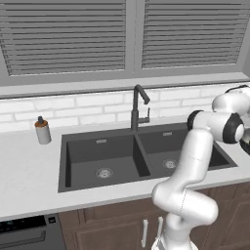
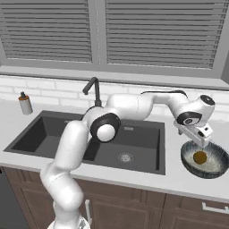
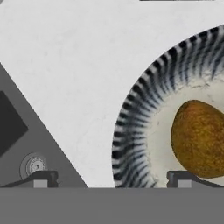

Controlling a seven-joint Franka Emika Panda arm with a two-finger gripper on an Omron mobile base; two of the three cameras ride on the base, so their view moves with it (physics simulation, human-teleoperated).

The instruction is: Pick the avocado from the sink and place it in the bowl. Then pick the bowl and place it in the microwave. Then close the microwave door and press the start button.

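Looking across the left base view, the dark matte sink (image 1: 146, 156) is sitting bare under its curved faucet (image 1: 138, 105). From the right base view, the gripper (image 2: 200, 139) is hovering over the ribbed grey bowl (image 2: 217, 166), the rounded avocado (image 2: 200, 157) lying inside. In the hand view, fingers (image 3: 41, 179) are spreading wide, holding nothing; gripping the bowl's rim for the microwave is likely coming next.
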